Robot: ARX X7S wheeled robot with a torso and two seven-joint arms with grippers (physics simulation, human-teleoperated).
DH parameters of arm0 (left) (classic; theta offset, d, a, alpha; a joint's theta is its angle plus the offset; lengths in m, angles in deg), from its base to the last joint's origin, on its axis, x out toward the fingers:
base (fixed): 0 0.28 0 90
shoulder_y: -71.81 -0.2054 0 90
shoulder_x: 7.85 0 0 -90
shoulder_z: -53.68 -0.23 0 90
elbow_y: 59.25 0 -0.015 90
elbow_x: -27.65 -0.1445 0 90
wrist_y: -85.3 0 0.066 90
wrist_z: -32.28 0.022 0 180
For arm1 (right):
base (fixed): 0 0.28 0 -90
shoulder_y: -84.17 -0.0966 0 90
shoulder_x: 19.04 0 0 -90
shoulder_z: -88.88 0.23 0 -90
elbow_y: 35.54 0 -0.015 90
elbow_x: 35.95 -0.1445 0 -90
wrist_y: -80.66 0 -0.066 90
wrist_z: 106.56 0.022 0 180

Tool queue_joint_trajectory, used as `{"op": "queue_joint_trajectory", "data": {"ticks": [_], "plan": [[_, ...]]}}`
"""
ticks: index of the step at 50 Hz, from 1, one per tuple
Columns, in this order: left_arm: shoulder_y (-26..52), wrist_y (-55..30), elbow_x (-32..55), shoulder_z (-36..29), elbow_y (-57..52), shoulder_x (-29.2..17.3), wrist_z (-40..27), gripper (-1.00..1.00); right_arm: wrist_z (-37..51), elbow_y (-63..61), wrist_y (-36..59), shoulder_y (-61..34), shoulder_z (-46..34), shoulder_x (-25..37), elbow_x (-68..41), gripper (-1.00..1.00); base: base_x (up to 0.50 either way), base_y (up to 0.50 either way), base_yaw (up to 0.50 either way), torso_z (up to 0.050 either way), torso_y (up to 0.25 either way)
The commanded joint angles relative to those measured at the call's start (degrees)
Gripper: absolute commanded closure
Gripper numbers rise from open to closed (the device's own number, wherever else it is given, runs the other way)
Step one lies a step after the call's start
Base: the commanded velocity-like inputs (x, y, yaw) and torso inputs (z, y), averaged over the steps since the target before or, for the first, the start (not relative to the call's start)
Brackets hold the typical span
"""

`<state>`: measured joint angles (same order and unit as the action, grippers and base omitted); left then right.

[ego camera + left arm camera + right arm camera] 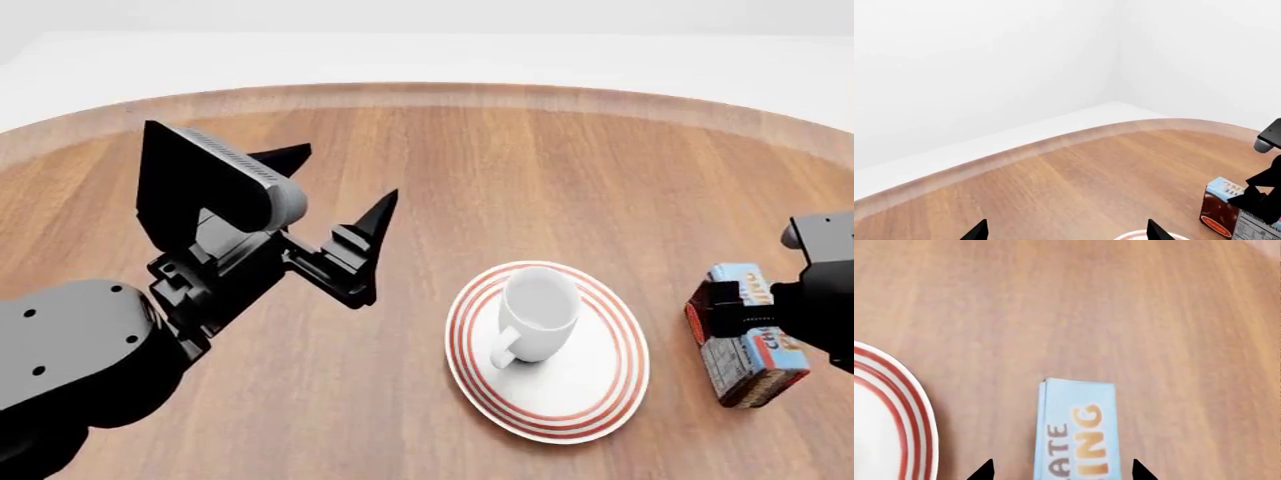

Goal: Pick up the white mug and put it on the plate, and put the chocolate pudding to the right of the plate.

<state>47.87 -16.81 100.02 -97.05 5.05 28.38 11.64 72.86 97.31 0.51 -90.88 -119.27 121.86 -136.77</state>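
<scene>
In the head view the white mug (537,312) is seen standing on the plate (603,395) at lower centre. At right, the chocolate pudding (747,340) is bracketed by the right gripper (1062,471); contact cannot be told. The left gripper (340,215) is spread open, holding nothing

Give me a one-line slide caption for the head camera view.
White mug on the plate; right end effector over the chocolate pudding beside it.

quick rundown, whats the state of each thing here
white mug: upright on the plate, nothing visible inside
plate: flat on the table, holding the mug
chocolate pudding: on the table right of the plate, between the right gripper's fingers
left gripper: open, holding nothing
right gripper: open around the pudding
</scene>
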Motion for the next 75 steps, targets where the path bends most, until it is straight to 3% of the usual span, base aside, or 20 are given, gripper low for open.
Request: {"op": "queue_joint_trajectory", "data": {"ticks": [1,35,56,63,75], "plan": [[0.01,-1.02,-1.05,1.51,-0.55,1.19,1.15,-1.00,-1.52,0.06,0.35,0.60,1.40,-1.34,1.37,-1.00,0.00,0.00,0.00,0.000,0.000],[0.27,-1.22,-0.70,2.26,-1.81,0.30,0.87,-1.00,4.51,-25.56,6.92,-22.58,0.68,12.52,14.16,-1.00,0.00,0.00,0.00,0.000,0.000],[-1.01,-0.13,-0.43,3.02,-4.26,-1.61,-0.73,-1.00,14.30,-52.41,2.42,-31.67,6.20,30.93,21.04,-1.00,0.00,0.00,0.00,0.000,0.000],[-2.39,1.84,-0.13,4.41,-7.33,-3.93,-4.85,-1.00,18.21,-65.24,-3.04,-34.50,9.53,39.06,22.74,-1.00,0.00,0.00,0.00,0.000,0.000],[-3.09,1.81,-3.78,6.65,-16.81,-10.66,-17.97,-1.00,31.51,-73.40,-24.99,-27.68,3.64,39.09,26.94,-1.00,0.00,0.00,0.00,0.000,0.000]]}}
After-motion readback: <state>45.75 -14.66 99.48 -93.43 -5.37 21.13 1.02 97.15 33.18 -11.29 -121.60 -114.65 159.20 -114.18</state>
